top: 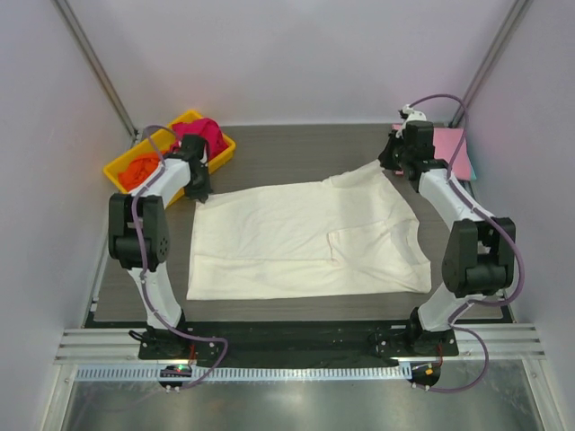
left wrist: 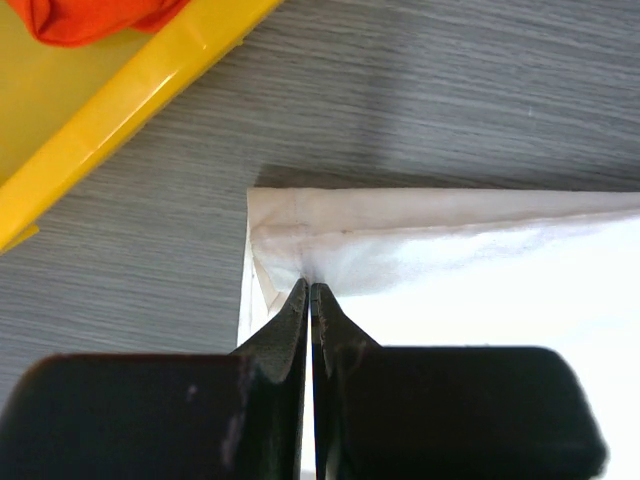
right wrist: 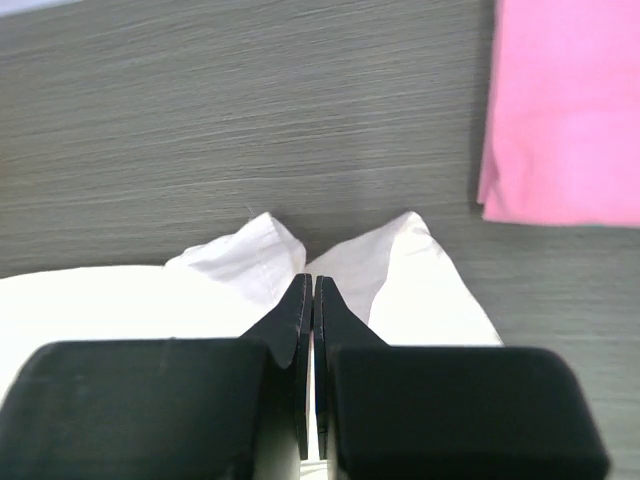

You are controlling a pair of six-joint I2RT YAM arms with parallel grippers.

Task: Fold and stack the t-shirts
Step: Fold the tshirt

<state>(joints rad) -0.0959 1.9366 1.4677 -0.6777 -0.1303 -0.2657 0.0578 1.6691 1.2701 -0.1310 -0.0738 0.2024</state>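
quick status from the remote desk, reading the top view left to right. upper left is the yellow tray (left wrist: 140, 95) with the orange shirt (top: 139, 171) and the magenta shirt (top: 205, 135) bunched inside, both unfolded as far as i can tell.

just right of the tray the left gripper (top: 199, 191) is down at the top left corner of the cream-white t-shirt (top: 305, 238). in its wrist view the jaws are pressed together right on the hemmed corner, cloth puckering at the tips, so i read it as pinched.

the shirt lies spread mostly flat over the middle of the table (top: 296, 144), hem to the left and neck end to the right, with one crease running through the centre.

the right gripper (top: 395, 162) is at the top right of the shirt. its jaws are together too, with white fabric humped up on both sides of the tips, so it's clamped on that far edge. right of it, by the top right edge, the pink shirt (right wrist: 565, 110) lies flat and looks already folded.

my read: this is a later fold on the cream one, both far corners gripped. next i'd lift both together and carry that edge toward the bottom of the frame, keeping the arms level so the cloth doesn't skew or slip out.
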